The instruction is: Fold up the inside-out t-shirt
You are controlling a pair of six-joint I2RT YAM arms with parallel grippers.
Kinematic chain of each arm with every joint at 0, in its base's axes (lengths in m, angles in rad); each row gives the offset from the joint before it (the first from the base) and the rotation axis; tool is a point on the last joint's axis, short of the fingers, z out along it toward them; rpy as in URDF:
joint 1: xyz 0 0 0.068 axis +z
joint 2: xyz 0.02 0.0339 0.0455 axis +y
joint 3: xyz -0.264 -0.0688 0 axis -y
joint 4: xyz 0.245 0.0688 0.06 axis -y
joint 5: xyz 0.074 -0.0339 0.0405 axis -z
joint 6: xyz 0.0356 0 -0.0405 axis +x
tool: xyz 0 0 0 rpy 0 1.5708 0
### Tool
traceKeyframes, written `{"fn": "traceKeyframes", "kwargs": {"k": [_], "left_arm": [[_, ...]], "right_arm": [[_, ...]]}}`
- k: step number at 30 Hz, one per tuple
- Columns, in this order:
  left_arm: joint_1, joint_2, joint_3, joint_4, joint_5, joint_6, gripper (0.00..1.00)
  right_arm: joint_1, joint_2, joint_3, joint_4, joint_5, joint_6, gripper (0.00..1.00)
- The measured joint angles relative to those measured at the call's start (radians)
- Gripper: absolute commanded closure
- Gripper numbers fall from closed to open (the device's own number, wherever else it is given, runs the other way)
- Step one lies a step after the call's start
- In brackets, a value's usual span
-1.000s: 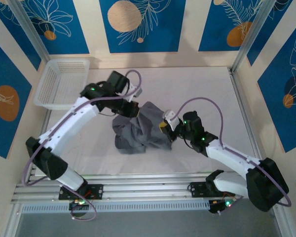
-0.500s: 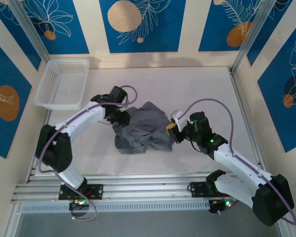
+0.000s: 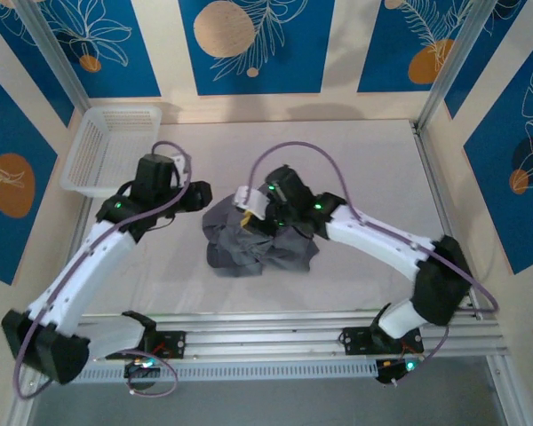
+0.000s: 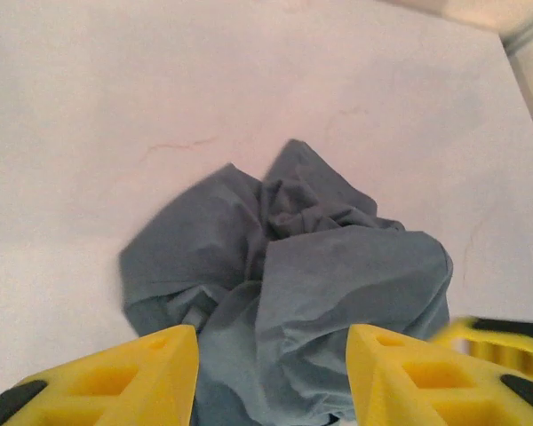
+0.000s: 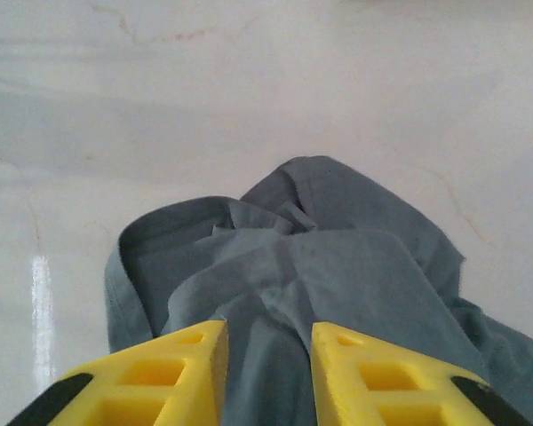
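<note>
Near the middle of the bench (image 3: 364, 160), a little toward its near edge, the inside-out t-shirt (image 3: 259, 248) lies in a crumpled slate-grey heap. The left gripper (image 4: 273, 355) hangs just beside the heap's left side, its jaws wide apart and empty. The right gripper (image 5: 268, 342) is over the heap's far part, jaws parted narrowly with cloth showing through the gap; whether they touch it I cannot tell. A white basket (image 3: 107, 151) stands at the far left corner.

1. The inside-out t-shirt (image 3: 253, 248) lies bunched on the table (image 3: 382, 169), near its middle.
2. The basket (image 3: 111, 146) sits at the far left corner, well apart from it.
3. The left gripper (image 3: 198, 195) is just left of the heap; the right gripper (image 3: 247, 211) is over its far edge.
</note>
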Motion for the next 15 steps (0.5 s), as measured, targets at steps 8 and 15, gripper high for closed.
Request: {"fn": "traceKeyframes", "kwargs": {"k": [8,15], "left_arm": [[0.000,-0.150,-0.069,-0.035,-0.126,-0.026,0.46],[0.000,-0.130,-0.095,-0.055,-0.137,-0.026,0.46]], "right_arm": [[0.027,0.264,0.139,-0.083,0.037,-0.112,0.37],[0.031,0.330,0.174,-0.095,0.054,-0.144,0.34]]}}
